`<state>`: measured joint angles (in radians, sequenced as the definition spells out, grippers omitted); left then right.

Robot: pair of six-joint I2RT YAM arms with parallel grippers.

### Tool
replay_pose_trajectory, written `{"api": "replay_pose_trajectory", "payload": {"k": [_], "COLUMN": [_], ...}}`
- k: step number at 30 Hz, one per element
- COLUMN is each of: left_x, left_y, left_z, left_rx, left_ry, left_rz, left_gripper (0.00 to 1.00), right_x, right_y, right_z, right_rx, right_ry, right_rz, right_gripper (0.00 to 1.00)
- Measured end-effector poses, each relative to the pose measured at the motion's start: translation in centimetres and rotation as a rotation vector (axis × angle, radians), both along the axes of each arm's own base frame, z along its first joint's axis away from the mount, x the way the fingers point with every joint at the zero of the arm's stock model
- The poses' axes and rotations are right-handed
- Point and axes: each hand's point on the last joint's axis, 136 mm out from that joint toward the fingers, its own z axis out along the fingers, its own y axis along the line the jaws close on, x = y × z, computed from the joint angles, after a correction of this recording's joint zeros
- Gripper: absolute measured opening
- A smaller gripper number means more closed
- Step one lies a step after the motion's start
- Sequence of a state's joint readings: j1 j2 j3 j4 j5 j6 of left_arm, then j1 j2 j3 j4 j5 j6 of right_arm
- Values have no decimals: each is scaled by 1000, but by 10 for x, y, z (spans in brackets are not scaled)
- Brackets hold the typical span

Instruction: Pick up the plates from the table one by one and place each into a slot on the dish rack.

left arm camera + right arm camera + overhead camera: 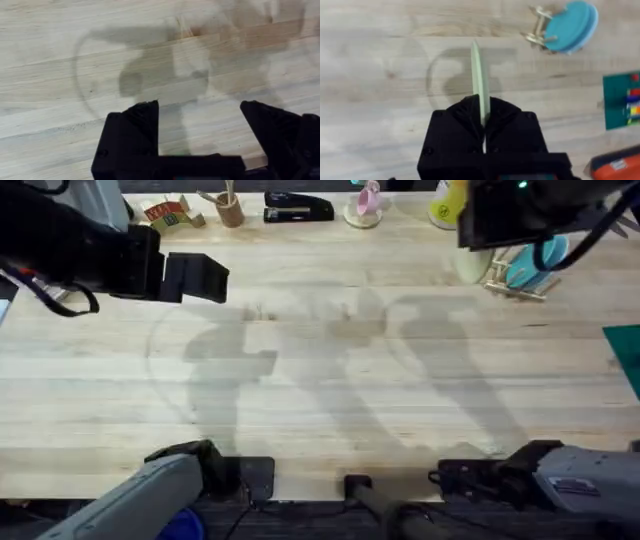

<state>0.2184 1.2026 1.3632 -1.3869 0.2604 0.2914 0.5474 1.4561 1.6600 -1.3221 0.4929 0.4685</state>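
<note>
Your right claw (482, 122) is pinching a pale cream-yellow plate (480, 82) by its edge. In the right wrist view the plate stands edge-on, a thin upright sliver rising out from between the two black fingers (462, 117), which are pressed against its faces. The plate is held up off the desk (380, 100), with its shadow lying on the planks beneath it.

In the overhead view your right arm appears large and dark at the upper right, and part of the pale plate (472, 265) shows just below it, close beside the dish rack (515, 285). The rack sits near the far right of the desk (320, 380). It already holds teal plates (530, 268), standing on edge between its light-wood sticks. The right wrist view shows the same rack (540, 35) with the teal plates (570, 25) leaning together in it; the held plate is apart from the rack, not touching it. Which slot the teal plates occupy cannot be told.

Your left claw (200, 125) is spread wide, with bare planks (50, 50) visible between the two black fingers (137, 125) and nothing held. In the overhead view it (205, 278) sits over the far left part of the desk, well apart from the rack.

A dark green item (620, 100) lies at the desk's right edge, near the rack.
</note>
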Motion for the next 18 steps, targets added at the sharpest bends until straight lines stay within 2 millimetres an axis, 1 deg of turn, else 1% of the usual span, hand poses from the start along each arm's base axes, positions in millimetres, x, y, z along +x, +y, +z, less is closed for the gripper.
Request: {"api": "replay_pose_trajectory", "payload": {"k": [5,9,10,11,18], "left_x": [1,2,2,2,0], "left_y": [0,-1,-1,-1,-1], "left_z": [0,1,1,1,0], "left_rx": [-1,-4,-4,-4,-5], "left_ry": [-3,-7,-7,-7,-1], "left_rz": [0,-2,-2,-2,-2], "left_gripper": [994,994,993,994,994], "right_x": [0,-3,-5,-6,-8], "right_y": [-20,-36,-48,-52,-72], "right_z": [-5,-9,-11,-12,-16], "right_rx": [65,109,129,136,185], "right_ry": [24,49,60,64,97], "right_rz": [-130,-235,-308,-331,-418], "right_gripper": [32,32,32,32,28]}}
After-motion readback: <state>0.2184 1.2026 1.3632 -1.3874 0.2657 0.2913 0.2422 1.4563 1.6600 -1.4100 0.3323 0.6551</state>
